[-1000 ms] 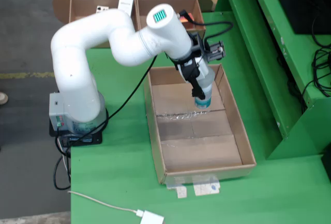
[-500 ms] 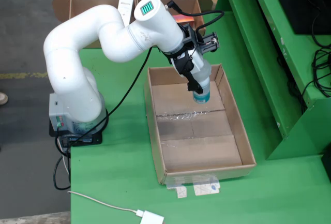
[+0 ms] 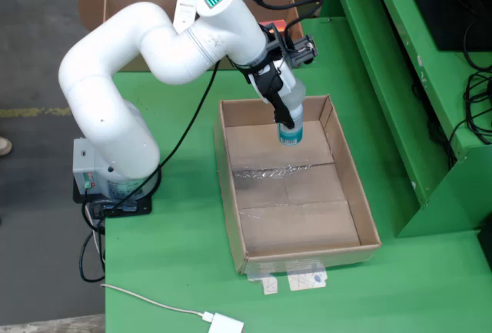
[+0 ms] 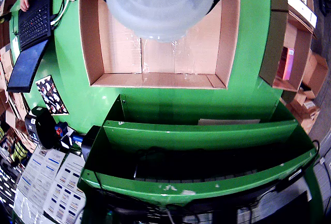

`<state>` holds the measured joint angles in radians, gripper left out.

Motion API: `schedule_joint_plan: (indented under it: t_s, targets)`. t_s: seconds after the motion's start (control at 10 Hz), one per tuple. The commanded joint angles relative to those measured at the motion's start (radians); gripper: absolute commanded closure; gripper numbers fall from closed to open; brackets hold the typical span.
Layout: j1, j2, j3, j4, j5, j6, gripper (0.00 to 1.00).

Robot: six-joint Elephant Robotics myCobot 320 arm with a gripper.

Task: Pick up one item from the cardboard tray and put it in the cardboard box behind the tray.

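In the fixed view my gripper [image 3: 285, 120] hangs from the white arm, shut on a small clear bottle [image 3: 290, 131] with a teal label at its lower end. The bottle hangs upright over the far part of the open cardboard tray [image 3: 350, 187], whose floor looks bare. Behind the tray stand two open cardboard boxes [image 3: 127, 16]; the arm hides part of the right one. In the wrist view the bottle's round translucent base [image 4: 160, 4] fills the top centre, above the tray's wall [image 4: 155, 80]. The fingers themselves are not visible there.
The robot base [image 3: 115, 183] stands at the left edge of the green table. A white cable and adapter [image 3: 224, 323] lie near the front, and taped labels [image 3: 296, 279] lie by the tray's front wall. Green shelving [image 3: 407, 79] rises on the right. A keyboard [image 4: 34, 17] appears in the wrist view.
The arm has risen and swung toward the back of the tray, carrying the bottle up and away from the tray floor. The grip on the bottle is unchanged.
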<state>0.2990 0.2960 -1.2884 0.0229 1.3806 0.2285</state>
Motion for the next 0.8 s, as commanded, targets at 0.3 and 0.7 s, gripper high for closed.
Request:
schedule_joint_plan:
  t_s: [0.3, 0.7]
  targets:
    - [0.402, 0.15, -0.017, -0.115, -0.112, 0.048, 1.0]
    - [0.627, 0.225, -0.04, -0.218, -0.196, 0.115, 1.0]
